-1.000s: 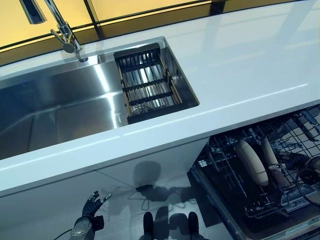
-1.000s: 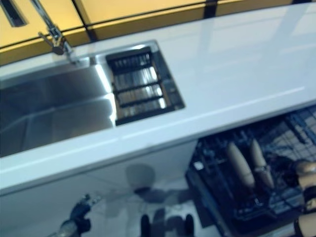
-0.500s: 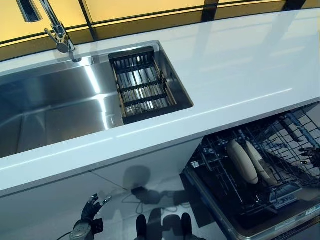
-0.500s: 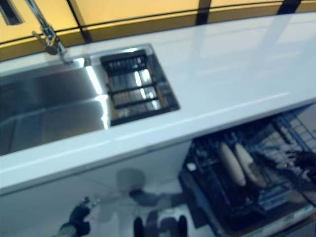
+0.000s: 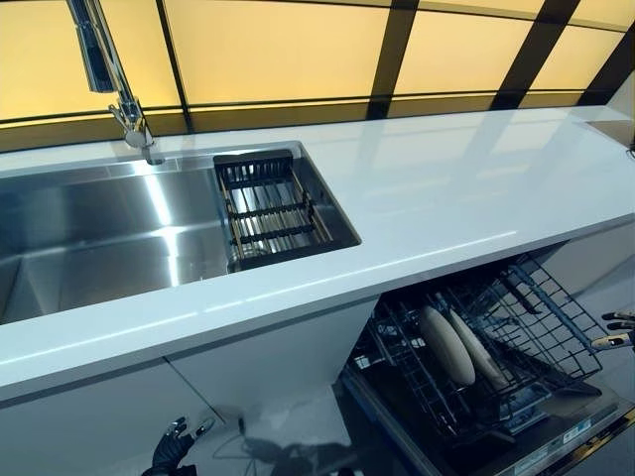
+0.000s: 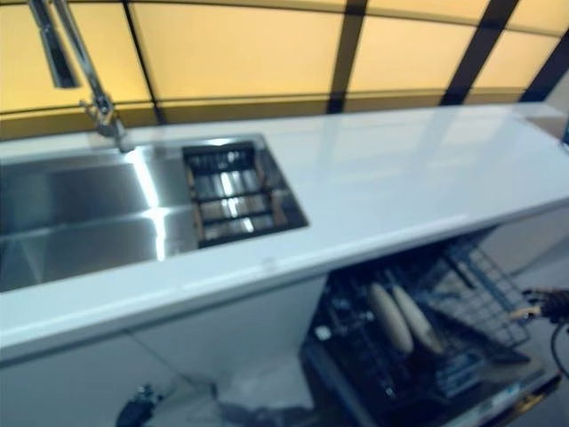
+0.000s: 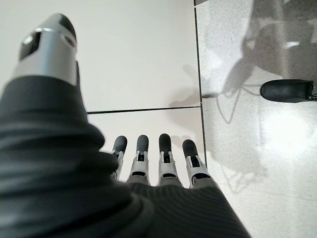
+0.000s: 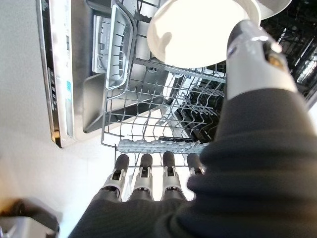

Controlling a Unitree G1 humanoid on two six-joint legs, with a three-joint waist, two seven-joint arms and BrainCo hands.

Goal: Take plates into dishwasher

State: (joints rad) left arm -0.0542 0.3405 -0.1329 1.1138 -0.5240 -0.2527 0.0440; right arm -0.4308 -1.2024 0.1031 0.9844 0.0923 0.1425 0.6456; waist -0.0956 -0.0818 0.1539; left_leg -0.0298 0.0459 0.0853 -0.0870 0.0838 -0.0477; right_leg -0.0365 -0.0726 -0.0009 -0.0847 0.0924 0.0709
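Your right hand (image 8: pixel 148 181) is empty, fingers straight, just beside the dishwasher rack (image 5: pixel 556 327) — the left hand (image 7: pixel 158 163) also relaxed, empty. Two plates (image 5: pixel 446 345) stand on edge in the rack.

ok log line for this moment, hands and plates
left hand: open, low by cabinet front, holding nothing | right hand: open, holding nothing, beside dishwasher rack | plates: two upright in rack | sink: no plates visible
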